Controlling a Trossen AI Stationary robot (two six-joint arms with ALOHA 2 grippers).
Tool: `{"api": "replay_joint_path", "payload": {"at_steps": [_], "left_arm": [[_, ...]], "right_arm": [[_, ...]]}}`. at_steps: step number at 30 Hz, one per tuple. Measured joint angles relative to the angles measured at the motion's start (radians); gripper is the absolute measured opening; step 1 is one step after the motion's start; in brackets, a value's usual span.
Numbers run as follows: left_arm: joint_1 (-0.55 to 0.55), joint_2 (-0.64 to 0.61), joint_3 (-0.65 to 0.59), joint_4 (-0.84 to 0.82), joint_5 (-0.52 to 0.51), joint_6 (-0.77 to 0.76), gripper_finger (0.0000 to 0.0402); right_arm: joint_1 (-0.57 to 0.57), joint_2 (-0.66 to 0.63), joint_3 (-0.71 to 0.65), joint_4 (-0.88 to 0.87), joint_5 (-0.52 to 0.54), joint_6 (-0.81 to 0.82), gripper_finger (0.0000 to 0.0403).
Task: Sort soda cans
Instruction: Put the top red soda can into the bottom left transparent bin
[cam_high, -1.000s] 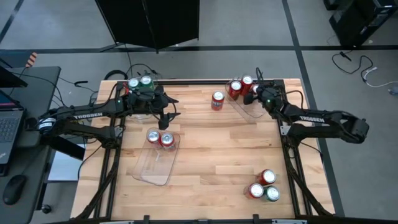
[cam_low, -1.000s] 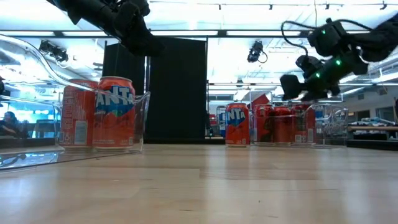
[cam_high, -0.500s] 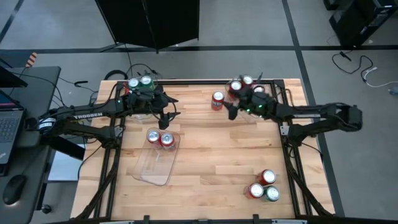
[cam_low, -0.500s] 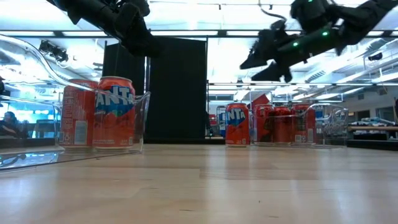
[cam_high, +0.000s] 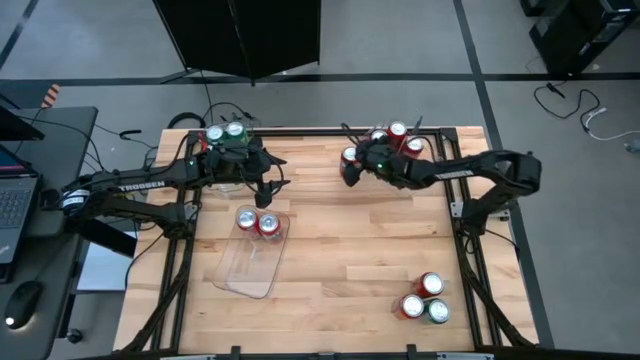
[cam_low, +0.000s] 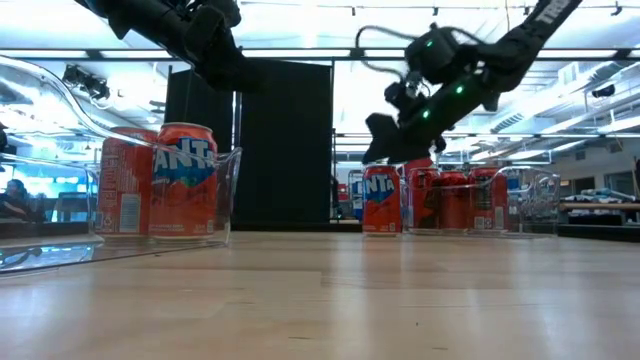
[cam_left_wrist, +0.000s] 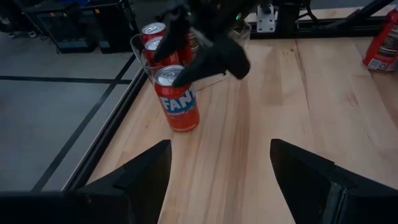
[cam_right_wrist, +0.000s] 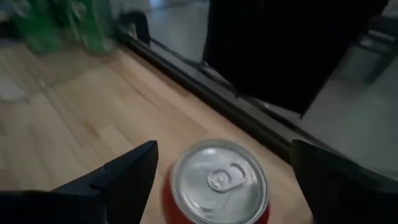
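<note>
A lone red can (cam_high: 349, 157) stands upright on the wood near the far edge; its silver top (cam_right_wrist: 217, 179) fills the right wrist view. My right gripper (cam_high: 346, 173) hovers just above it, open, a finger on each side (cam_low: 385, 150), touching nothing. My left gripper (cam_high: 268, 190) hangs open beyond the far end of the clear tray (cam_high: 246, 265) that holds two red cans (cam_high: 258, 222). Red cans (cam_high: 392, 134) stand at the far right, two green cans (cam_high: 225, 132) at the far left corner.
Two red cans and a green one (cam_high: 423, 300) stand grouped at the near right. A second clear tray (cam_low: 522, 200) sits around the far-right red cans. Bare wood (cam_high: 350, 250) lies across the table's middle. A black screen (cam_low: 285, 140) stands behind the far edge.
My right gripper has swung from the far-right tray toward the table's left and come over the lone red can, staying open. Nothing on the table has moved.
</note>
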Motion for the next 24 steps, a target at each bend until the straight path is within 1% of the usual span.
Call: {"api": "replay_joint_path", "payload": {"at_steps": [5, 7, 10, 11, 13, 17, 24], "left_arm": [[0.000, 0.000, 0.000, -0.001, 0.000, 0.000, 0.0275], [0.000, 0.000, 0.000, -0.001, 0.000, 0.000, 0.0275], [0.000, 0.000, 0.000, -0.001, 0.000, 0.000, 0.0275], [0.000, 0.000, 0.000, -0.001, -0.001, 0.000, 0.0275], [0.000, 0.000, 0.000, -0.001, -0.004, 0.000, 0.0275], [0.000, 0.000, 0.000, -0.001, -0.004, -0.003, 0.0275], [0.000, 0.000, 0.000, 0.000, -0.005, -0.006, 0.0275]], "right_arm": [[-0.014, 0.083, 0.022, -0.006, -0.043, 0.028, 0.0344], [-0.010, 0.103, 0.030, -0.005, -0.045, 0.049, 0.0331], [0.012, 0.116, 0.037, 0.002, -0.054, 0.057, 0.0295], [0.020, 0.116, 0.037, 0.001, -0.067, 0.056, 0.0289], [0.039, 0.110, 0.036, -0.001, -0.090, 0.057, 0.0289], [0.100, 0.096, 0.035, -0.009, -0.137, 0.072, 0.0289], [0.262, 0.093, 0.035, -0.004, -0.154, 0.135, 0.0289]]}}
